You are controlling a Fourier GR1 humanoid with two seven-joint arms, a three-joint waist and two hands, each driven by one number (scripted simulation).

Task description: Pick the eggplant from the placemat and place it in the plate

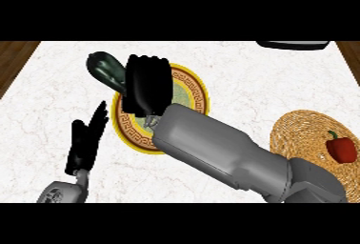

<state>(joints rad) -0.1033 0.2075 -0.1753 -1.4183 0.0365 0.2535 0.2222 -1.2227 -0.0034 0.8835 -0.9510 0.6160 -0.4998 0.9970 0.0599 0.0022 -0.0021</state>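
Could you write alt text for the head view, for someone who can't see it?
The robot's right hand holds a dark eggplant over the far-left rim of a patterned plate. A red pepper lies on a woven placemat at right; the left hand rests open at lower left.

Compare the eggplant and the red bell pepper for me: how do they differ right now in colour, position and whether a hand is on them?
The eggplant is dark and elongated; the red bell pepper is bright red and stubby. The eggplant is at the far-left rim of the plate, with the right hand curled against it; the pepper lies untouched on the woven placemat at the right. The left hand rests open, touching neither. Both are vegetables.
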